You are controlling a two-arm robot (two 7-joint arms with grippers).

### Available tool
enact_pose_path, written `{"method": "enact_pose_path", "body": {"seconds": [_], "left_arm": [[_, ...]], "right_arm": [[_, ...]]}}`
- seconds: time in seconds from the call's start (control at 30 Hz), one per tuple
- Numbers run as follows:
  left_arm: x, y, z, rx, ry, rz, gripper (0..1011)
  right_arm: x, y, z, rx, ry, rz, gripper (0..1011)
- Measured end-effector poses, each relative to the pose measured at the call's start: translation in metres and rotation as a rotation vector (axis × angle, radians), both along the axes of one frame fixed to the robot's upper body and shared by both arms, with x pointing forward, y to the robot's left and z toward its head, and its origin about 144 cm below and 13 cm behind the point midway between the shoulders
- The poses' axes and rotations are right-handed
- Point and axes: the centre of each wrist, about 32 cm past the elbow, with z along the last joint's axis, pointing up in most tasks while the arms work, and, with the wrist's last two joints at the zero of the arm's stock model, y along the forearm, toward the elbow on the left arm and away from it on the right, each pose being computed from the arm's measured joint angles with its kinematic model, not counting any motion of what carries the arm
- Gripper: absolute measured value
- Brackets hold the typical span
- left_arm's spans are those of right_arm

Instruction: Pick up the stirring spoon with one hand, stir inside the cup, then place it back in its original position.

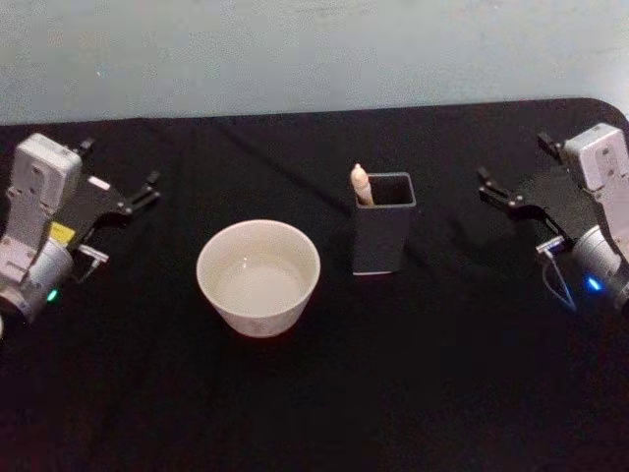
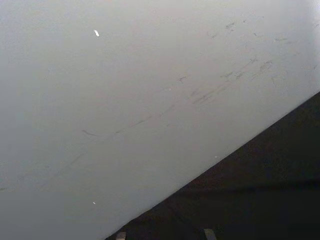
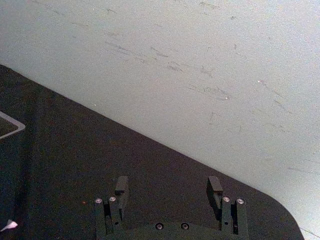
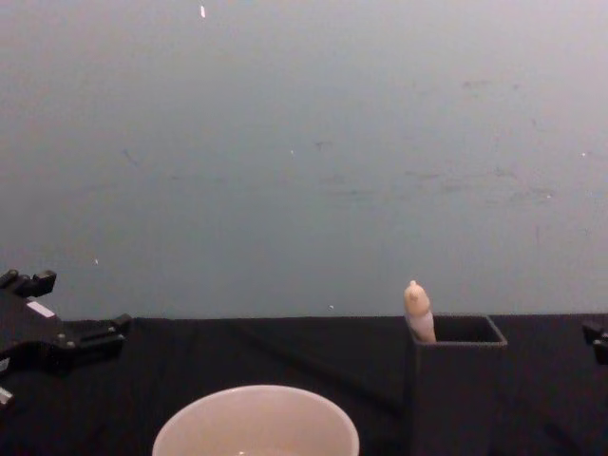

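The stirring spoon (image 1: 362,185) stands in a dark square holder (image 1: 383,236), and its cream knob pokes out above the rim (image 4: 418,309). Left of the holder sits the wide cream cup (image 1: 258,275), whose rim shows low in the chest view (image 4: 256,423). My left gripper (image 1: 118,165) rests open at the table's far left (image 4: 71,306), well away from the cup, its fingertips (image 2: 209,232) spread. My right gripper (image 1: 516,162) rests open at the far right, apart from the holder, with nothing between its fingers (image 3: 215,186).
A black cloth (image 1: 324,393) covers the table, and a pale wall (image 4: 304,142) rises just behind its back edge. Both arms lie near the side edges. The rounded back right corner of the table (image 3: 285,215) lies just beyond my right gripper.
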Motion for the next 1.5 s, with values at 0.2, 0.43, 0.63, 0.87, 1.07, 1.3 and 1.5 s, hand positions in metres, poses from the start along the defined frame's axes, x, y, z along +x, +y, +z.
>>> {"method": "enact_pose_path", "body": {"seconds": [0.2,0.43,0.63,0.87,1.07,1.3,1.5], "left_arm": [[0.0000,0.0000,0.0000,0.000,0.000,0.000,1001],[0.0000,0.0000,0.0000,0.000,0.000,0.000,1001],[0.0000,0.0000,0.0000,0.000,0.000,0.000,1001],[0.0000,0.0000,0.0000,0.000,0.000,0.000,1001],[0.0000,0.0000,0.0000,0.000,0.000,0.000,1001],[0.0000,0.0000,0.0000,0.000,0.000,0.000,1001],[0.0000,0.0000,0.0000,0.000,0.000,0.000,1001]], "right_arm": [[0.0000,0.0000,0.0000,0.000,0.000,0.000,1002],[0.0000,0.0000,0.0000,0.000,0.000,0.000,1002],[0.0000,0.0000,0.0000,0.000,0.000,0.000,1002],[0.0000,0.0000,0.0000,0.000,0.000,0.000,1002],[0.0000,0.0000,0.0000,0.000,0.000,0.000,1002],[0.0000,0.0000,0.0000,0.000,0.000,0.000,1002],[0.0000,0.0000,0.0000,0.000,0.000,0.000,1002]]}}
